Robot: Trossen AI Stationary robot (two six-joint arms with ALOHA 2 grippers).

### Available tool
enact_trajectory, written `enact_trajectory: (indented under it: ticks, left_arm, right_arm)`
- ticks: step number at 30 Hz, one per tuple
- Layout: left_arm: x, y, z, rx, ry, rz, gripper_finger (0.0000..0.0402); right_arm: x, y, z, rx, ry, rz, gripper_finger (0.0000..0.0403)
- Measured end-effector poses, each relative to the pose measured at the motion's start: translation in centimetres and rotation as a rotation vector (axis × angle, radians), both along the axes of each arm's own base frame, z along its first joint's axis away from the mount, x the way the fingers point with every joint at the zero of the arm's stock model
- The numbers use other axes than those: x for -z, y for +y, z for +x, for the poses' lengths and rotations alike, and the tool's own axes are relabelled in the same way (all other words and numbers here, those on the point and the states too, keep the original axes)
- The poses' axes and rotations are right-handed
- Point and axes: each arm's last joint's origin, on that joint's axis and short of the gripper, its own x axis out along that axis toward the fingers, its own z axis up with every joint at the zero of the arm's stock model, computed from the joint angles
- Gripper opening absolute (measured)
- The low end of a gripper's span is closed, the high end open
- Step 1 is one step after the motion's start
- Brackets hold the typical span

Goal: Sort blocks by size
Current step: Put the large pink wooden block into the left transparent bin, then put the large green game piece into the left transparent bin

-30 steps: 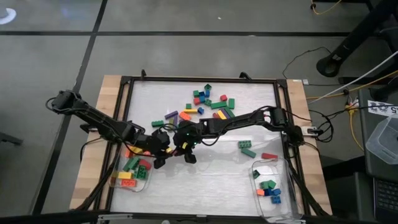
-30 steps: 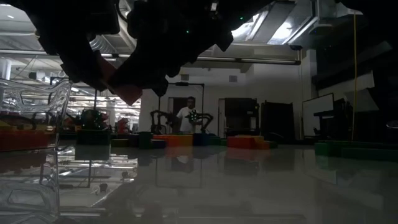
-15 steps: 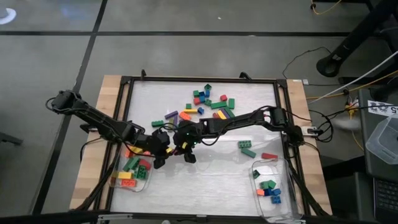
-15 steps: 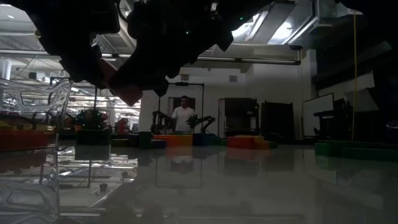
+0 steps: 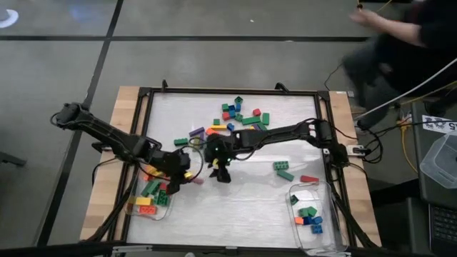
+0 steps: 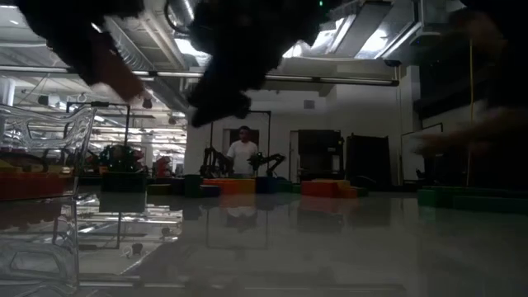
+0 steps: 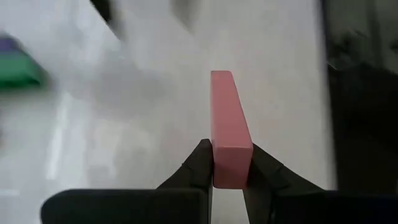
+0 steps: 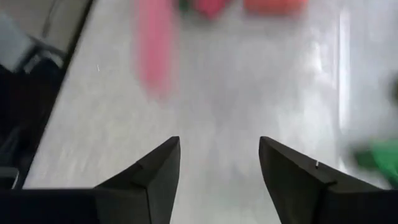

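- The left end effector (image 7: 229, 177) is clenched on a long pink block (image 7: 229, 140), gripping it by one end so the rest juts out forward between the fingers.
- In the high view, the left end effector (image 5: 187, 178) hangs over the left part of the desk (image 5: 235, 207), just beside a clear tub (image 5: 132, 208) at the near-left corner that contains green, red, yellow and orange blocks.
- The right end effector (image 8: 219, 163) is released, its fingers spread with nothing between them.
- In the high view, it (image 5: 221, 173) sits near the middle of the desk, close to the left one.
- A loose pile of mixed blocks (image 5: 239, 118) lies toward the far side.
- Two green blocks (image 5: 283, 170) and a red block (image 5: 309, 179) lie apart on the right.
- A second clear tub (image 5: 325, 232) at the near-right corner holds green, blue and orange blocks.
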Motion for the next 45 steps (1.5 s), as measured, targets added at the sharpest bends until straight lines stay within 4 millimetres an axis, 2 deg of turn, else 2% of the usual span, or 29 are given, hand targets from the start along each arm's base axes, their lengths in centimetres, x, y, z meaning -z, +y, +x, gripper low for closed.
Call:
enact_trajectory:
  ticks: [4,9,12,15,17,22,27,33,37,45]
  left_arm:
    - [-2.0,0.4,-2.4,0.073,0.129,-0.099,0.0037]
    - [-3.8,1.1,-6.2,-0.019,0.315,-0.236,0.0037]
    - [-4.2,1.4,-8.0,-0.099,0.374,-0.282,0.0037]
    - [-3.4,1.5,-9.1,-0.211,0.438,-0.297,0.0037]
    - [-2.4,1.4,-9.4,-0.259,0.474,-0.294,0.0052]
    - [0.3,0.8,-9.7,-0.292,0.567,-0.263,0.0123]
    - [2.3,0.0,-9.5,-0.320,0.583,-0.300,0.0169]
    - [3.6,-2.2,-8.5,-0.231,0.501,-0.482,0.0173]
    - [4.3,-3.8,-8.3,-0.163,0.478,-0.532,0.0167]
    - [5.0,-7.1,-7.9,-0.044,0.477,-0.585,0.0168]
  right_arm:
    - [-1.2,-0.5,-1.2,-0.010,0.145,-0.041,0.0211]
    - [-1.8,-0.3,-2.9,-0.030,0.338,-0.068,0.0203]
    - [-1.5,-0.4,-4.0,-0.039,0.448,-0.072,0.0198]
    - [-1.3,-0.5,-4.8,-0.032,0.533,-0.097,0.0198]
    - [-1.2,-0.6,-5.1,-0.022,0.569,-0.129,0.0198]
    - [-1.2,-0.8,-5.9,-0.004,0.648,-0.195,0.0198]
    - [-1.1,-1.1,-6.5,0.019,0.711,-0.285,0.0198]
    - [-1.0,-1.6,-7.6,0.070,0.833,-0.437,0.0198]
    - [-0.4,-1.7,-8.3,0.095,0.902,-0.488,0.0198]
    - [2.5,-1.8,-10.0,0.068,1.037,-0.511,0.0198]
